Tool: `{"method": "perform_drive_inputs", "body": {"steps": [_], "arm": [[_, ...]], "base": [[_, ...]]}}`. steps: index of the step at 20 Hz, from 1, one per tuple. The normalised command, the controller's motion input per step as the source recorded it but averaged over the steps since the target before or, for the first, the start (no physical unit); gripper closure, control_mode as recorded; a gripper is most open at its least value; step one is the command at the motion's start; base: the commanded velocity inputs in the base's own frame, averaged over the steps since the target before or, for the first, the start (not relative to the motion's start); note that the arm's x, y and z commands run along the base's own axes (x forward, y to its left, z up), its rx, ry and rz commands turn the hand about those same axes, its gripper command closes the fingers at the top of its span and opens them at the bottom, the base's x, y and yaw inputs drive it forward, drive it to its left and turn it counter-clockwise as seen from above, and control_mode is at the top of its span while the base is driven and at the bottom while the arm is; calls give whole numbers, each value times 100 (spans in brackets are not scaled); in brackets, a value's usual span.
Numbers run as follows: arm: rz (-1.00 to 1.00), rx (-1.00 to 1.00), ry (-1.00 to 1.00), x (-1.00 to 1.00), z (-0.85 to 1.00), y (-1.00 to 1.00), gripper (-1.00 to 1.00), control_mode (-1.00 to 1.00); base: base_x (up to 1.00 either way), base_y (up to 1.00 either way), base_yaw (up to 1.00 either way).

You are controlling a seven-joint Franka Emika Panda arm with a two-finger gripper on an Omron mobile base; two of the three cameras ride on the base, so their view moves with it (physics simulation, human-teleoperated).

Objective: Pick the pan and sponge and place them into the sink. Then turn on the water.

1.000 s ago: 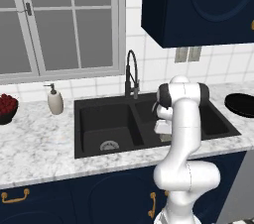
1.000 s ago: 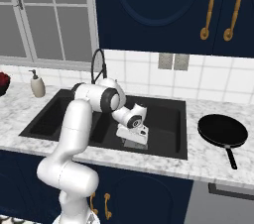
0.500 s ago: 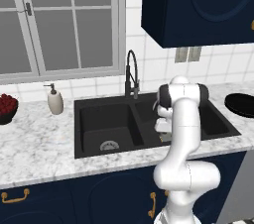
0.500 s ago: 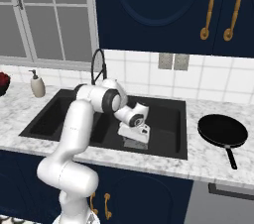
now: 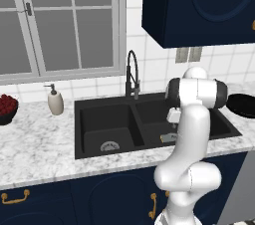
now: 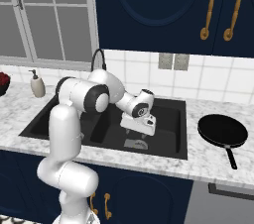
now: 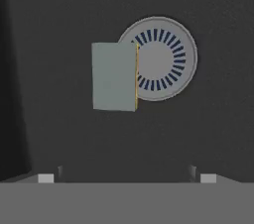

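Observation:
The grey-teal and yellow sponge lies on the floor of the black sink's right basin, overlapping the left edge of the round silver drain. My gripper hangs open above it with nothing between the fingertips. From the base views the gripper points down into the right basin, over the sponge. The black pan rests on the counter right of the sink, handle toward the front. No water runs from the black gooseneck faucet.
A beige soap dispenser stands left of the sink, and a dark bowl of red fruit sits at the far left. Navy wall cabinets hang above. The pan lies near the counter's right end.
The jaws have spread a little wider and the hand has lifted slightly off the sponge, which stays on the basin floor.

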Motion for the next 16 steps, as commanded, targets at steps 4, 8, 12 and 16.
{"method": "perform_drive_inputs", "body": {"steps": [4, 8, 12, 16], "arm": [[-2, -27, -13, -72, 100, -42, -100, -100], [-4, -35, -2, -65, 100, -43, -100, -100], [-5, -27, 0, -62, 100, -38, -100, -100], [-7, -13, 0, -49, 98, -41, -100, -100]], "base": [[0, 0, 0], [0, 0, 0], [0, 0, 0], [0, 0, 0]]}}
